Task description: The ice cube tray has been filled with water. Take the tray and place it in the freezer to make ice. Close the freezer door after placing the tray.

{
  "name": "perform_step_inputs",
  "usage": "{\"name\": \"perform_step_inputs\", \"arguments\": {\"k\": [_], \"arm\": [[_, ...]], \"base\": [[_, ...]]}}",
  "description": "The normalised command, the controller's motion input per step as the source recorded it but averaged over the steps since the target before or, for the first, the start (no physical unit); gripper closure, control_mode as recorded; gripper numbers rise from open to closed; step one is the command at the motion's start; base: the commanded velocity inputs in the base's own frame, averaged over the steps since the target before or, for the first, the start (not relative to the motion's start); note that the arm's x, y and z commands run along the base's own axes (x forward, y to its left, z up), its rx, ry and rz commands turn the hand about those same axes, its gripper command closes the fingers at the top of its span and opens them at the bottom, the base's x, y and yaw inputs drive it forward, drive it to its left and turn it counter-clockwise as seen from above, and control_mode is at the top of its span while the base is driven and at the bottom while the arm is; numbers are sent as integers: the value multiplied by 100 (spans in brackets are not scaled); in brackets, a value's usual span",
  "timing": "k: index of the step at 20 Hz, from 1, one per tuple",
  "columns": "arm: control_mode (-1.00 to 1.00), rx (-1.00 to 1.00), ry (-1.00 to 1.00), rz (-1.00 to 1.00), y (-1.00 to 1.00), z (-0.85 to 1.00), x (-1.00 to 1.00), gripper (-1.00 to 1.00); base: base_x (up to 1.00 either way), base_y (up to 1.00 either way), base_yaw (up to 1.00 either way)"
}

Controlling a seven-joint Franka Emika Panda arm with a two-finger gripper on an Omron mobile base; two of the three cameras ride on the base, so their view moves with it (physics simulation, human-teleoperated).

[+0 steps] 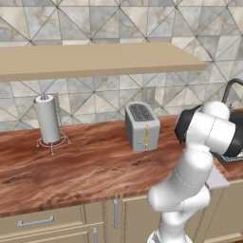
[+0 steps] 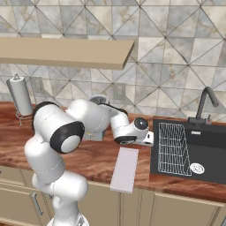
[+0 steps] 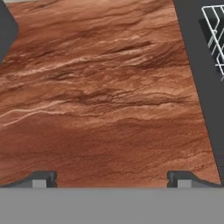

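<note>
The ice cube tray (image 2: 124, 169) is a long pale lavender-white slab lying on the wooden counter, its near end over the front edge; a corner of it (image 1: 217, 178) peeks out behind my arm. My gripper (image 2: 150, 139) hangs above the counter just past the tray's far end, beside the sink. In the hand view the gripper (image 3: 112, 179) is open, its dark fingertips (image 3: 43, 178) far apart over bare wood with nothing between them. The freezer and its door are out of view.
A black sink (image 2: 212, 140) with a wire rack (image 2: 174, 148) and a dark faucet (image 2: 205, 103) lies right of the tray. A silver toaster (image 1: 142, 126) and a paper towel stand (image 1: 48, 118) sit on the counter. A wooden shelf (image 1: 95, 59) hangs above.
</note>
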Motion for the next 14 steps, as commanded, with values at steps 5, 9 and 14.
{"name": "perform_step_inputs", "arguments": {"k": [5,9,14], "arm": [[-100,0,-6,0,0,42,-12,-100],[-100,0,-15,-2,0,51,-42,-100],[-100,0,-13,0,-3,77,-53,-100]], "base": [[0,0,0],[0,0,0],[0,0,0]]}}
